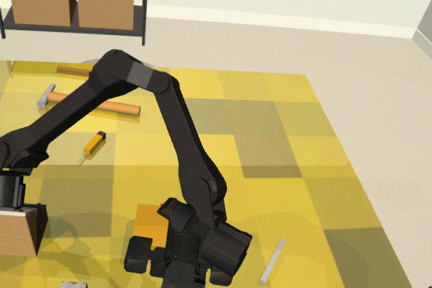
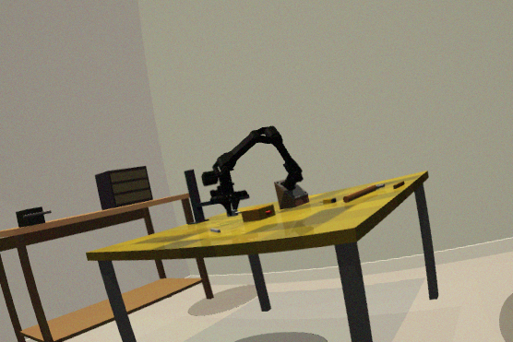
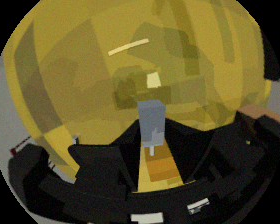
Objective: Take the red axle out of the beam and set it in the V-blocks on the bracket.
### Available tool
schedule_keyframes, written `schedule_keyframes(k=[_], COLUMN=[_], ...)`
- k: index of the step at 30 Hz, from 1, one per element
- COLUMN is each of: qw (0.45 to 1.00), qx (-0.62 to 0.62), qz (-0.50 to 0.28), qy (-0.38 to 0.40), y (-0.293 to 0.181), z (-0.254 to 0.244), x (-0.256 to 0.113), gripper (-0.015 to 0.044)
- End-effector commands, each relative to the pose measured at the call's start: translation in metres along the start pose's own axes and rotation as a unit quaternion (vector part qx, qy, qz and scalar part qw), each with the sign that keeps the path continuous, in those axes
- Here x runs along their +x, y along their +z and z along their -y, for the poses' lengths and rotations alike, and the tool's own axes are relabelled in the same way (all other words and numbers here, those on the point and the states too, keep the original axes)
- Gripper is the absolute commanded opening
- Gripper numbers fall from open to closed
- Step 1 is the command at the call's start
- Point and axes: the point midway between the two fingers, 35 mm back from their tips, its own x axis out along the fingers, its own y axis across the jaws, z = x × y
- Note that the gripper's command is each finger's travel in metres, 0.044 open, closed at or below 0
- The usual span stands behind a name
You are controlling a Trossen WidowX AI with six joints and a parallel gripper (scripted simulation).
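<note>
Red axle (image 1: 162, 205) (image 2: 268, 211) points from the orange beam (image 1: 151, 220) (image 2: 255, 214) (image 3: 162, 169) toward the hammer's (image 1: 120, 108) (image 2: 362, 194) side.

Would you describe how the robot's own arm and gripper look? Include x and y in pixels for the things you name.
The arm (image 1: 167, 115) (image 2: 258, 138) is matte black, with chunky rounded joints, smooth links and one dark grey band near the elbow. The gripper (image 2: 232, 210) (image 3: 149, 120) is black too, its fingers tapering; small whitish patches mark its body.
</note>
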Motion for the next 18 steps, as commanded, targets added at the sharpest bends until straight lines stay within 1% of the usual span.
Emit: schedule_keyframes(k=[1, 18], qw=[1.0, 1.0], qx=[0.003, 0.003], qz=[-0.003, -0.005], qy=[-0.001, -0.002], y=[0.0, -0.002], z=[0.001, 0.003], x=[0.008, 0.031], gripper=[0.0, 0.0])
